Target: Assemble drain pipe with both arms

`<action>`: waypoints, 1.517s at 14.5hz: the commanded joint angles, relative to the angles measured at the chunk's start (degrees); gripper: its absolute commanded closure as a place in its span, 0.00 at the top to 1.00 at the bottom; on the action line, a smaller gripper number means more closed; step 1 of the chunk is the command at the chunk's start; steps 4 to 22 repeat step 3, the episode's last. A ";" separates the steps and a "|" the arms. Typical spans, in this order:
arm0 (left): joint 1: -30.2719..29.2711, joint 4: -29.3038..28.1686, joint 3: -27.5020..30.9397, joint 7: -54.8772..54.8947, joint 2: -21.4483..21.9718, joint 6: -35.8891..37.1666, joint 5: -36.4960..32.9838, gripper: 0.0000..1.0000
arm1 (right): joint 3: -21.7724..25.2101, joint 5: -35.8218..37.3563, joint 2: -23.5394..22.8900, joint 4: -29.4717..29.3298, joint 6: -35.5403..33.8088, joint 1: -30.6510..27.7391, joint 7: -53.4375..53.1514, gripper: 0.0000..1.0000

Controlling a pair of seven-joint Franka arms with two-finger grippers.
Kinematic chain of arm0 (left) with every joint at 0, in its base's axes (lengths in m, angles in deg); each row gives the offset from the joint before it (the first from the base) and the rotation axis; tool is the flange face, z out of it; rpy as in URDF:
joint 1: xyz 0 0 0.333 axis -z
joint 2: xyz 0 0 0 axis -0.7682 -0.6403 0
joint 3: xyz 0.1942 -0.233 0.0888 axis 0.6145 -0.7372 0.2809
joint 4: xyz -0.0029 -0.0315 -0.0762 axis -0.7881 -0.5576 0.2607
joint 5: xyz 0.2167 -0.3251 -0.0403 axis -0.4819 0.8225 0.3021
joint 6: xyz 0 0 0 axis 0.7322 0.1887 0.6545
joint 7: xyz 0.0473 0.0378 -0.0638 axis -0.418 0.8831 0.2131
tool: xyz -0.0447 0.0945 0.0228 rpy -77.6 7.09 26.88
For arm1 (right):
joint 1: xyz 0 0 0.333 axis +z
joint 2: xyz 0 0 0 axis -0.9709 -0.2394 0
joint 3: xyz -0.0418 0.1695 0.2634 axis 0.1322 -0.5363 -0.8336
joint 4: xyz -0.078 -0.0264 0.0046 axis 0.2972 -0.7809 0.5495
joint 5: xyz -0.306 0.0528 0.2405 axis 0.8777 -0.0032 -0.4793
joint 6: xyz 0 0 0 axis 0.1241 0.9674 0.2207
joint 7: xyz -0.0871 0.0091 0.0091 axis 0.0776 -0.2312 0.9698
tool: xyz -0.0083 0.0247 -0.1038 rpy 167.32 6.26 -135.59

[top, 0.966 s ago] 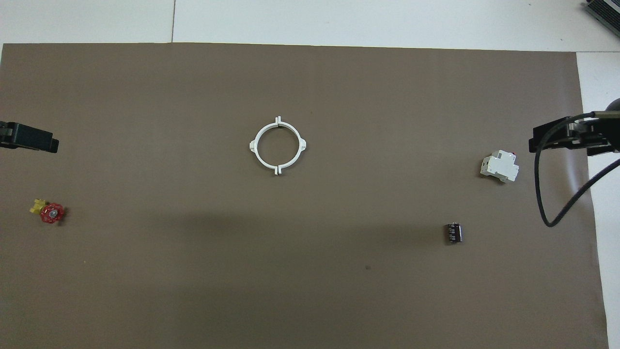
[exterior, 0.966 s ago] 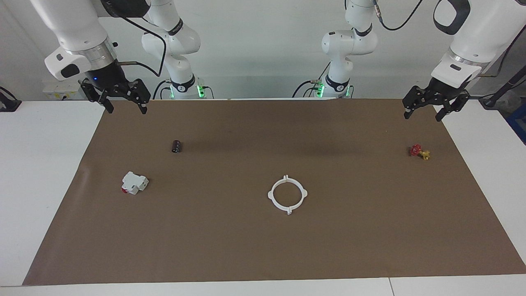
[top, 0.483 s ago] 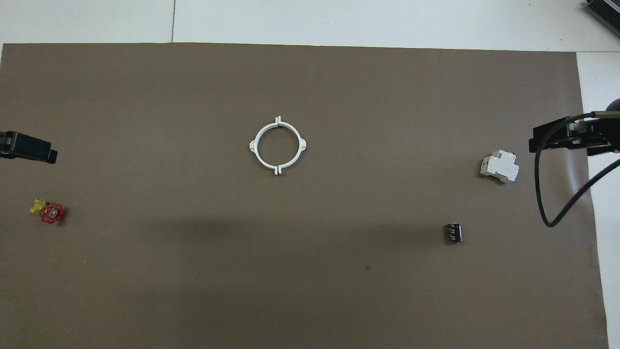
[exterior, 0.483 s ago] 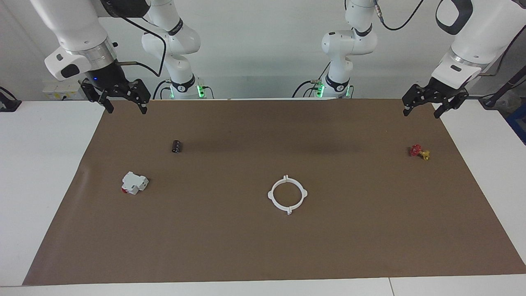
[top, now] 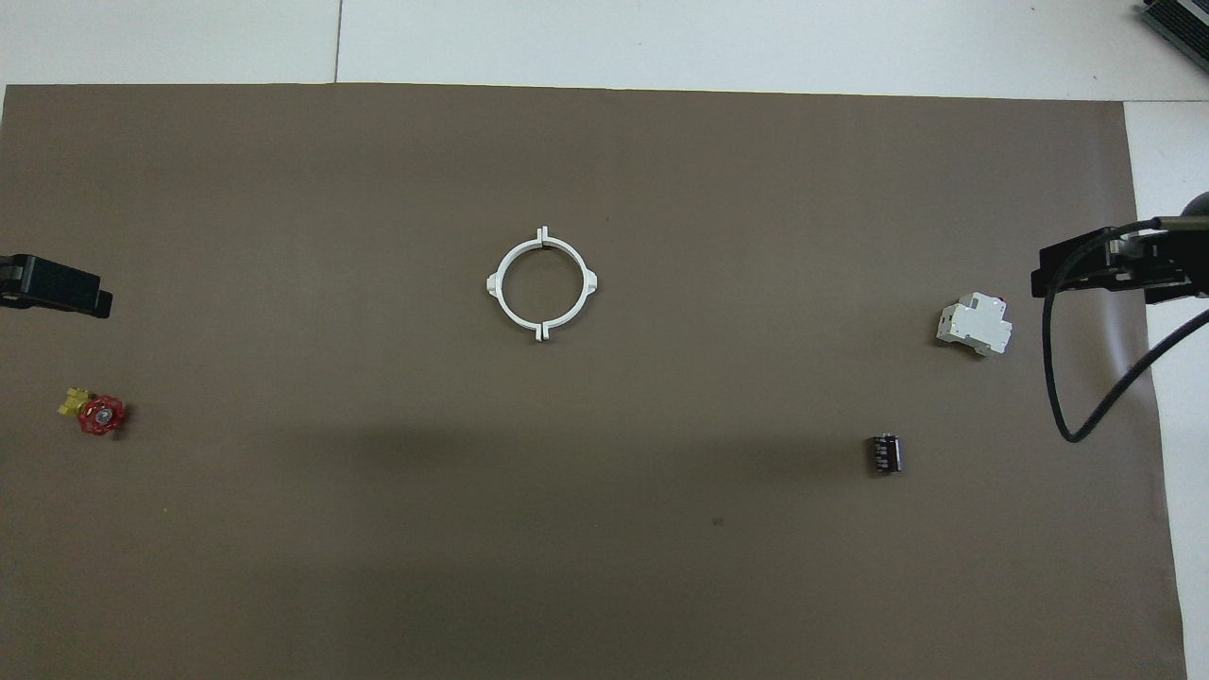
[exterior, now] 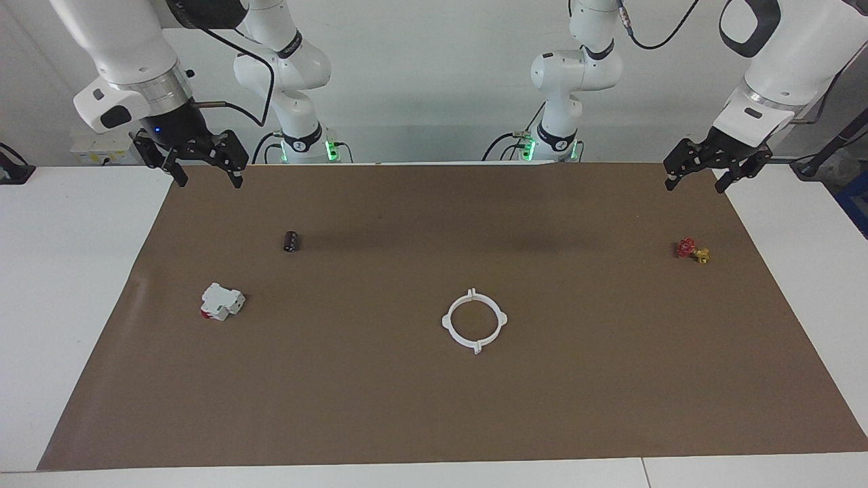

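The drain pipe point(exterior: 473, 295) point(top: 492, 283) lies flat near the middle of the brown mat: two thin white half-ring arcs set end to end as one ring, with nothing touching it. My left gripper point(exterior: 693, 184) point(top: 59, 288) hangs open and empty over the mat's edge at the left arm's end of the table. My right gripper point(exterior: 209, 180) point(top: 1096, 269) hangs open and empty over the mat's edge at the right arm's end. Both are well apart from the ring.
A white blocky part with a red end point(exterior: 221, 301) point(top: 973, 326) and a small dark cylinder point(exterior: 291, 241) point(top: 884, 453) lie toward the right arm's end. A small red and yellow valve point(exterior: 692, 250) point(top: 97, 413) lies toward the left arm's end. The brown mat point(exterior: 434, 407) covers the white table.
The left gripper has drawn back a little toward the robots. The right arm and the ring have not moved.
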 commanded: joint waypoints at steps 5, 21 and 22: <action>-0.36 -1.33 -0.37 -0.76 1.30 -1.91 -0.58 1.00 | -0.13 -0.34 1.37 1.46 -0.38 -0.38 1.35 1.00; -0.36 -1.33 -0.37 -0.76 1.30 -1.91 -0.58 1.00 | -0.13 -0.34 1.37 1.46 -0.38 -0.38 1.35 1.00; -0.36 -1.33 -0.37 -0.76 1.30 -1.91 -0.58 1.00 | -0.13 -0.34 1.37 1.46 -0.38 -0.38 1.35 1.00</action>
